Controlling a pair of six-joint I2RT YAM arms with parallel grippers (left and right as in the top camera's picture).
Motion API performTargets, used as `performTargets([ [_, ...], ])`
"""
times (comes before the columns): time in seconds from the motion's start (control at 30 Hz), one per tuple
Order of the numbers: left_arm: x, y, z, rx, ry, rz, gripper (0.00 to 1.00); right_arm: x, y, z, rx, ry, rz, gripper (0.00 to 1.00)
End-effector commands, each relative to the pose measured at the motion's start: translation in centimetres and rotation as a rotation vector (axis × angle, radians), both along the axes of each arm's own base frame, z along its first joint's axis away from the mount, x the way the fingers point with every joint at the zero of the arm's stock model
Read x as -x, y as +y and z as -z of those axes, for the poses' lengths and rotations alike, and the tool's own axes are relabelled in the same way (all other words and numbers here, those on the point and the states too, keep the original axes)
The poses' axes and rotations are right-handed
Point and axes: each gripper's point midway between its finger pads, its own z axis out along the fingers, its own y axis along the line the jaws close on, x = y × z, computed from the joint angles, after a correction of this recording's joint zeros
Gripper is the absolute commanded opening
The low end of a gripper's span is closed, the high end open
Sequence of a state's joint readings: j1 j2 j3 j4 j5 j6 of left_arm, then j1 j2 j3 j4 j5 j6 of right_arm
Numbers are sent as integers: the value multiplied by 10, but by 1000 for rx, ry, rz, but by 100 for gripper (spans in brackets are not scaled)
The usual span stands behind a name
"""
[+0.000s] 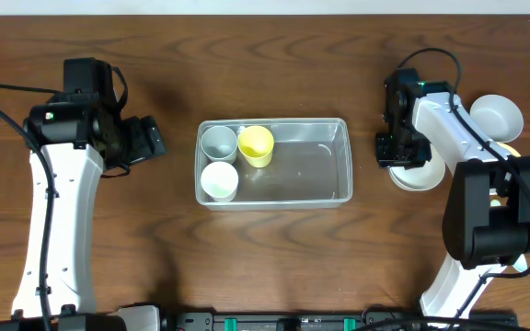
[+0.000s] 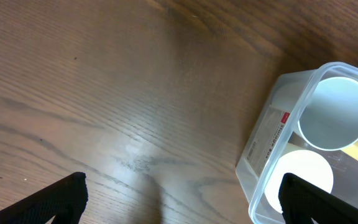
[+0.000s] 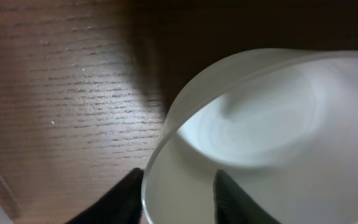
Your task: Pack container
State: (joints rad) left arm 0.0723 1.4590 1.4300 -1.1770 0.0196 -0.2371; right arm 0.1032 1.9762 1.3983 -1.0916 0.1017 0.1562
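The clear container (image 1: 346, 156) stands mid-table holding a grey cup (image 1: 218, 142), a yellow cup (image 1: 256, 144) and a white cup (image 1: 219, 181). Its right half is bare. A white bowl (image 1: 426, 175) sits on the table to its right. My right gripper (image 1: 396, 152) is down at that bowl's left rim. In the right wrist view the gripper (image 3: 179, 199) straddles the bowl (image 3: 272, 124): one finger (image 3: 120, 199) is outside against the rim, the other inside with a gap. My left gripper (image 1: 145, 138) hangs open left of the container (image 2: 272, 130), gripper (image 2: 182, 199) holding nothing.
A second white bowl (image 1: 497, 115) sits at the far right behind the right arm, with something yellow (image 1: 512, 152) just below it. Bare wood table lies between the left arm and the container.
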Motion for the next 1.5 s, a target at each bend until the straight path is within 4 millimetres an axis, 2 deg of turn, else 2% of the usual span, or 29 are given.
performTargets([
  [0.0, 2, 2, 3, 4, 12, -17, 98, 4, -2, 3, 2, 17, 14, 29],
  [0.03, 2, 2, 3, 3, 12, -17, 98, 4, -3, 3, 2, 20, 14, 22],
  [0.1, 2, 2, 3, 4, 12, -17, 98, 5, -3, 3, 2, 23, 14, 17],
  [0.33, 3, 1, 4, 4, 18, -17, 98, 7, -3, 3, 3, 30, 14, 8],
  [0.63, 5, 1, 4, 4, 23, -17, 98, 9, -3, 3, 4, 38, 14, 2],
  [1.0, 5, 1, 4, 4, 25, -17, 98, 8, -3, 3, 4, 34, 14, 1],
  [1.2, 5, 1, 4, 4, 25, -17, 98, 0, -3, 1, 7, -1, 11, 1],
  [1.33, 5, 1, 4, 4, 25, -17, 98, -10, 2, -18, 0, -58, -11, 1],
  [1.43, 5, 1, 4, 4, 25, -17, 98, -19, 9, -49, -10, -137, -46, 1],
  [1.47, 5, 1, 4, 4, 25, -17, 98, -23, 15, -65, -19, -180, -74, 1],
])
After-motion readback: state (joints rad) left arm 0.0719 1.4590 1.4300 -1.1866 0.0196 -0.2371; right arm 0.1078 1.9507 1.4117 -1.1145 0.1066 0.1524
